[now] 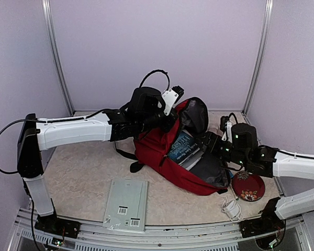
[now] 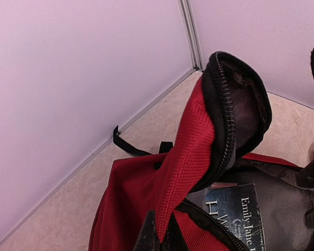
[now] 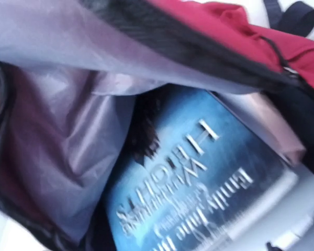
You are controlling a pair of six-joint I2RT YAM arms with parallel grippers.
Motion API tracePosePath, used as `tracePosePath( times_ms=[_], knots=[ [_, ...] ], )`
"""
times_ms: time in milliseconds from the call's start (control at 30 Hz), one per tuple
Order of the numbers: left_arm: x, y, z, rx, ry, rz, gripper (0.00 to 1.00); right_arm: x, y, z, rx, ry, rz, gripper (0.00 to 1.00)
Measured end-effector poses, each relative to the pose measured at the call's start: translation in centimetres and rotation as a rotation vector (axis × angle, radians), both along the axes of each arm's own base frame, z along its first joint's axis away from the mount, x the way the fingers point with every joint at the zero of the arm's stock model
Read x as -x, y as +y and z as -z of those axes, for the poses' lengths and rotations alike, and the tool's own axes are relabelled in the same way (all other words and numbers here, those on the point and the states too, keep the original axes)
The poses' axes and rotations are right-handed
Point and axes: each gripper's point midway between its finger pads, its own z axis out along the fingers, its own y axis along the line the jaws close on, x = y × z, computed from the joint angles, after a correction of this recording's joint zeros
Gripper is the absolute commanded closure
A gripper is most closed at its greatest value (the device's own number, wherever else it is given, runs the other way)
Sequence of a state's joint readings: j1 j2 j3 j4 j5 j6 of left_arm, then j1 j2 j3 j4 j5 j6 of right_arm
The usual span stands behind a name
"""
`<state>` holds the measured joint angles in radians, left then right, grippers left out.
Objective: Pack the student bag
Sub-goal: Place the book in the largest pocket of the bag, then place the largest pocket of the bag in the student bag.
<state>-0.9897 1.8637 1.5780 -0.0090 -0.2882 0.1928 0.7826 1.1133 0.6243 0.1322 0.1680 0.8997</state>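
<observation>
Mid-table, toward the far wall, lay the student bag (image 1: 156, 152), its coarse-woven dark-red flap with a black zipper edge pinched up in the left gripper (image 2: 160, 234). Mottled beige tabletop (image 1: 78, 178) showed to its left. Against the smooth grey lining sat a glossy blue Wuthering Heights book (image 3: 199, 183). The right gripper (image 1: 213, 142) sat wide open at the bag's mouth.

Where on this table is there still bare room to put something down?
Bare tabletop: left of the student bag beyond the grey book, and between that book and the white cable. Crowded on the right: red plate, cable, right arm.
</observation>
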Motion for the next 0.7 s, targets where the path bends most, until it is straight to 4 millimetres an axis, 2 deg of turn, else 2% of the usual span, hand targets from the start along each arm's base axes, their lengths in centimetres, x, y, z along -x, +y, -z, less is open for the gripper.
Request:
tracePosePath(
  times_ms=[167, 267, 433, 533, 567, 600, 667, 700],
  knots=[
    [0.1, 0.0, 0.5, 0.009, 0.025, -0.001, 1.00, 1.4, -1.7, 1.4, 0.020, 0.019, 0.012, 0.29],
    [0.2, -0.1, 0.6, 0.016, 0.034, 0.001, 1.00, 1.8, -2.0, 3.3, 0.048, 0.051, 0.012, 0.31],
    [-0.5, 0.7, 1.3, 0.038, 0.091, -0.017, 1.00, 1.1, -1.1, 6.5, 0.097, 0.114, -0.024, 0.32],
    [-2.3, 2.2, 2.4, 0.070, 0.170, -0.049, 1.00, 0.5, -0.5, 7.7, 0.126, 0.150, -0.054, 0.32],
    [-3.2, 2.9, 3.0, 0.078, 0.202, -0.068, 0.97, 0.3, -0.2, 7.5, 0.126, 0.147, -0.065, 0.32],
    [-4.1, 3.7, 3.9, 0.082, 0.234, -0.091, 0.85, 0.2, 0.0, 7.2, 0.121, 0.139, -0.072, 0.32],
    [-5.9, 5.4, 6.0, 0.091, 0.305, -0.149, 0.44, 0.2, 0.3, 6.4, 0.106, 0.121, -0.086, 0.32],
    [-6.7, 6.2, 7.2, 0.089, 0.342, -0.178, 0.29, 0.2, 0.3, 6.1, 0.101, 0.113, -0.091, 0.32]
  ],
)
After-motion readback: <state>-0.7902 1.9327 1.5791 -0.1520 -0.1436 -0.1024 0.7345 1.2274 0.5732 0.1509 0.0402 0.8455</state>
